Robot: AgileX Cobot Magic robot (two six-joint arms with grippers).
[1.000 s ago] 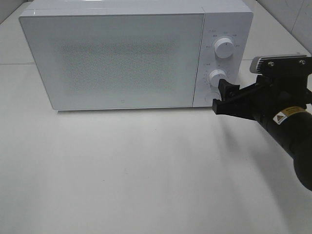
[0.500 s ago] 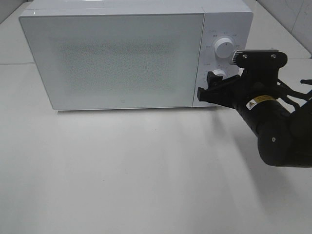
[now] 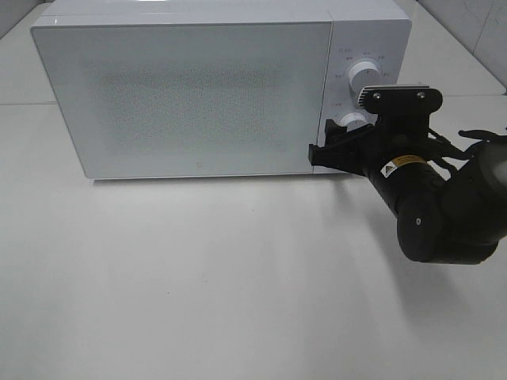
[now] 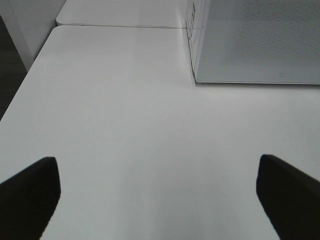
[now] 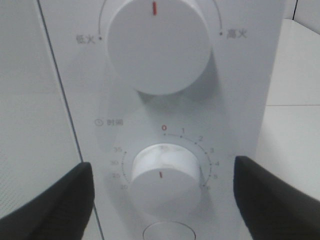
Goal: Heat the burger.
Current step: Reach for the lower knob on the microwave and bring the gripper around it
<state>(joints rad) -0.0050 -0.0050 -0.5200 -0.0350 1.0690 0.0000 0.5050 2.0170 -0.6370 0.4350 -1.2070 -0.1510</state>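
The burger is out of view; the white microwave (image 3: 190, 95) stands with its door shut and nothing shows through the frosted window. My right gripper (image 3: 325, 146) is open at the control panel. In the right wrist view its black fingers (image 5: 50, 200) stand apart on either side of the lower timer knob (image 5: 162, 180) without closing on it. Above that is the power knob (image 5: 157, 45). My left gripper (image 4: 160, 200) is open over bare tabletop, with the microwave's near corner (image 4: 255, 40) ahead of it.
The microwave sits at the back of a white table (image 3: 198, 277). A round button (image 5: 167, 232) lies below the timer knob. The table's left edge (image 4: 25, 85) drops to a dark floor. A tiled wall (image 3: 475, 24) stands at the back right.
My right arm has swung left and in toward the microwave, bringing its fingers from beside the panel's right edge to across the timer knob. The left gripper looks unchanged.
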